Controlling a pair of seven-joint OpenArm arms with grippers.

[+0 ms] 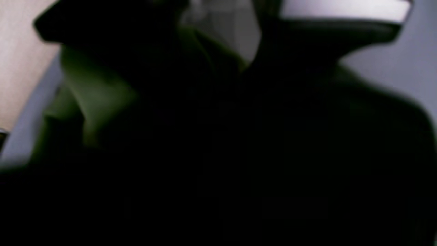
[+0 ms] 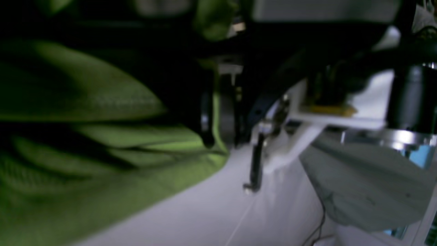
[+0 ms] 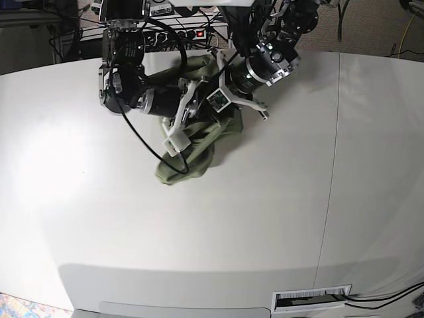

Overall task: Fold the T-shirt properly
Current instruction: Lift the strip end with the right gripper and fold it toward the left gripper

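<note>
The olive-green T-shirt (image 3: 192, 159) lies bunched in a heap at the back middle of the white table (image 3: 232, 225), with part of it pulled up between the two arms. In the right wrist view my right gripper (image 2: 222, 140) is shut on a fold of the T-shirt (image 2: 85, 102), its tips low over the table. From the back right my left gripper (image 3: 209, 79) reaches into the raised cloth. The left wrist view is dark and blurred, with the T-shirt (image 1: 99, 99) pressed close between the dark fingers (image 1: 85, 24). The two grippers are close together, right gripper (image 3: 189, 116) lower.
A black cable (image 3: 142, 139) hangs from the arm on the base view's left and loops over the table beside the shirt. A power strip and cables (image 3: 192, 32) sit behind the table. A table seam (image 3: 338, 132) runs down the right side; a slotted vent (image 3: 311, 299) is at the front.
</note>
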